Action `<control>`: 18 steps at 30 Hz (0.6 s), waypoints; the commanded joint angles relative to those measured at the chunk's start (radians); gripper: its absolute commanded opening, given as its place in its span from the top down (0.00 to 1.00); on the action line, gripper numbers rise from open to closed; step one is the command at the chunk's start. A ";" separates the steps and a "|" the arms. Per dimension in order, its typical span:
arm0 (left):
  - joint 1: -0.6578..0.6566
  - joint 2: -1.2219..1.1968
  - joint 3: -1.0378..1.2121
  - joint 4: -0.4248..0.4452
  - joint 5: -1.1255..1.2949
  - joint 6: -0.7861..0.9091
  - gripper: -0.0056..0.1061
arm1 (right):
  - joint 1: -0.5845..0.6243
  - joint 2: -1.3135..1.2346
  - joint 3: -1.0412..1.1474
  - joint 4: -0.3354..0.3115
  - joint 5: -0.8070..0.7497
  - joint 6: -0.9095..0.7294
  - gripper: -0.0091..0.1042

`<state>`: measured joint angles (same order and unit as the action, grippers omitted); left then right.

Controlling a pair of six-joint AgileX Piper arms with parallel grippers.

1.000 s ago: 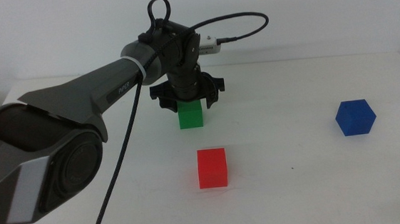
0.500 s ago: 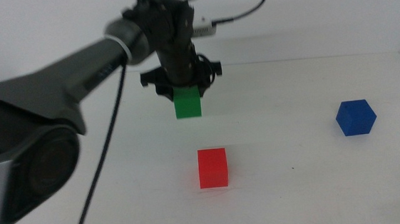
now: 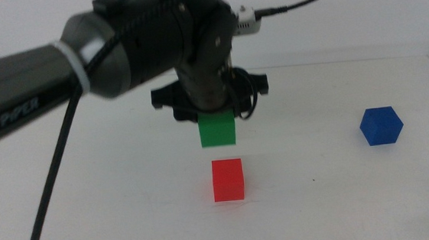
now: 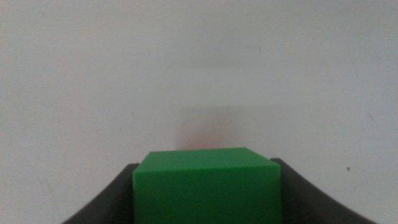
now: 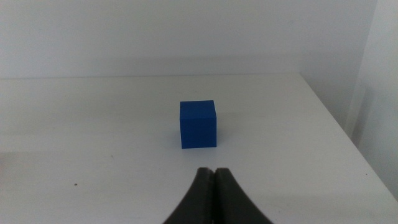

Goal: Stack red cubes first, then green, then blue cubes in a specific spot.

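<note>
The left gripper (image 3: 216, 118) has its jaws clamped on the green cube (image 3: 217, 130), held in the air just above the red cube (image 3: 228, 179), and letting go off-centre could tip it off.

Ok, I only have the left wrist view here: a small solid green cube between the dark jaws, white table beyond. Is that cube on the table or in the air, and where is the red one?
Observer: In the middle view the left gripper holds the small solid green cube in the air, off the white tabletop. The small solid red cube stands on the table just below it, with a gap between them.
Operator: And the other arm, is it doing anything?
Observer: The right wrist view shows the right gripper shut and holding nothing. The small solid deep-blue cube stands untouched on the table ahead of it.
</note>
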<state>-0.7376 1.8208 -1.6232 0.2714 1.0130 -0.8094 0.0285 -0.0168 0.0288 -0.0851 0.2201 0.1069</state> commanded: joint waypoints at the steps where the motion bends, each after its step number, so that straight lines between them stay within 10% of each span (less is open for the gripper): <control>1: -0.033 -0.077 0.036 0.051 -0.078 -0.077 0.96 | -0.002 -0.015 -0.018 -0.009 -0.076 -0.010 0.93; 18: -0.058 -0.005 0.058 0.060 -0.101 -0.084 0.96 | -0.002 -0.015 -0.018 -0.009 -0.076 -0.010 0.93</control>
<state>-0.7925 1.8596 -1.5415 0.3081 0.9471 -0.8779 0.0285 -0.0168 0.0288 -0.0851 0.2201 0.1069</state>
